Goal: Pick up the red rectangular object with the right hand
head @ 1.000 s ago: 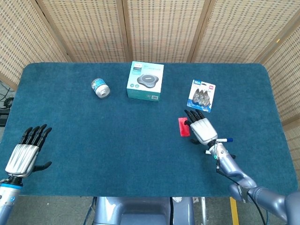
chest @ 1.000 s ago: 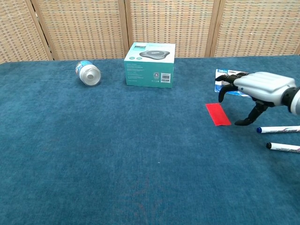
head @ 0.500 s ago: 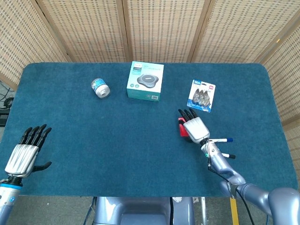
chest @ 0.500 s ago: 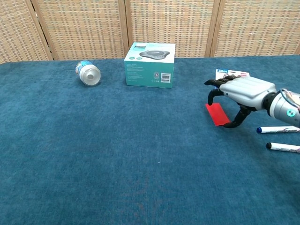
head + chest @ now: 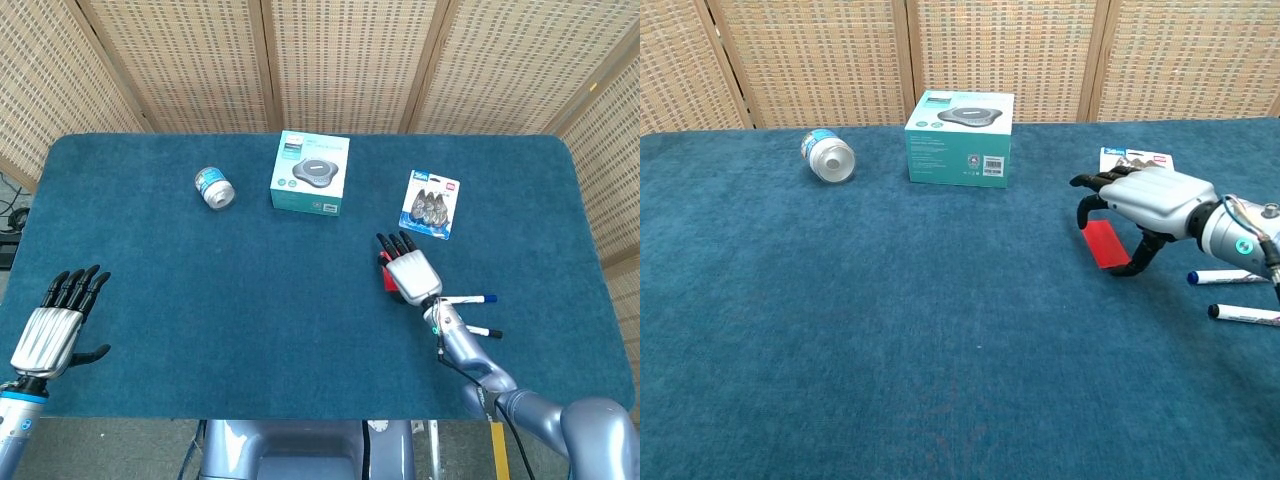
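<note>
Toward the table's right edge: right hand [image 5: 1145, 200] over red rectangular object [image 5: 1103, 243].
Fingers arched around it, not pinching; lift remains.

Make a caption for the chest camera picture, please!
Right hand arches over the red block on the blue table, fingers spread and not yet gripping it.

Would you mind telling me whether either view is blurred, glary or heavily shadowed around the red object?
Head view: sharp, evenly lit, no glare; the right hand covers most of the red rectangular object. Chest view: also sharp, with only soft shadow under the right hand's fingers on the blue cloth.
</note>
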